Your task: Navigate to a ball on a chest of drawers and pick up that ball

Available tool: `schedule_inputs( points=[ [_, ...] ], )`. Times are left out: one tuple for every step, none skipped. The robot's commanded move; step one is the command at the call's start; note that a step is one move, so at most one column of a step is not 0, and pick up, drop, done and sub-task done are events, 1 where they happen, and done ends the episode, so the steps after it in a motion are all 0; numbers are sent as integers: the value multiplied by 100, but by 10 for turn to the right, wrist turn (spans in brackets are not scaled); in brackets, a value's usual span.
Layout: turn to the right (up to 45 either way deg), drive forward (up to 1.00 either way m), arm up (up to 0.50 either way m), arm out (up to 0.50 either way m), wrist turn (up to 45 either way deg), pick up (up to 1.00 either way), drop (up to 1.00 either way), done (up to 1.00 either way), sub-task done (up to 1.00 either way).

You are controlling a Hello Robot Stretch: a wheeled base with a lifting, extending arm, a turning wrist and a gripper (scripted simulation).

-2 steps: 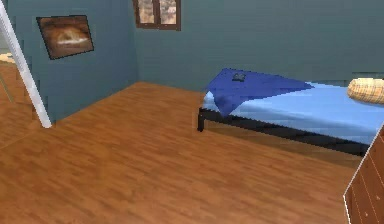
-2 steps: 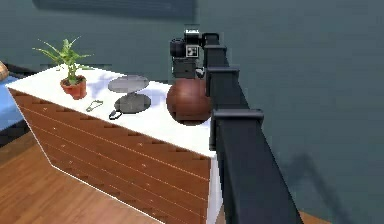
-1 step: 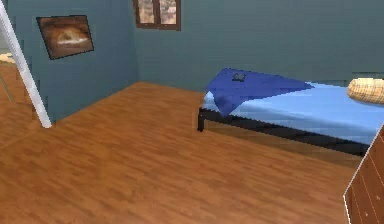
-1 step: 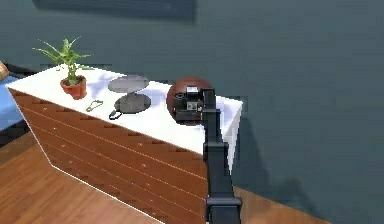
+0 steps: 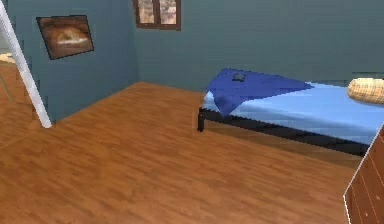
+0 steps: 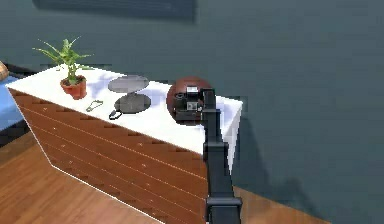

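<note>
A dark red-brown ball (image 6: 179, 91) rests on the white top of the chest of drawers (image 6: 110, 150) near its right end, in the arm side view. The dark arm rises from the bottom edge to that spot, and the gripper (image 6: 192, 106) lies right against the ball in the picture. With the ball on the top behind it, I cannot tell whether the gripper holds anything, nor whether it touches the ball.
On the chest top stand a potted plant (image 6: 70, 70), a round grey lid (image 6: 128, 84), a dark pan (image 6: 130, 103) and a small metal item (image 6: 95, 103). In the forward view lie a blue-covered bed (image 5: 290, 105), open wood floor (image 5: 130, 150), a framed picture (image 5: 66, 36) and the chest's corner (image 5: 368, 195).
</note>
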Motion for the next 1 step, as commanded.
schedule_inputs(
  points=[
    [0,0,10,0,0,0,0,0,0]
  ],
)
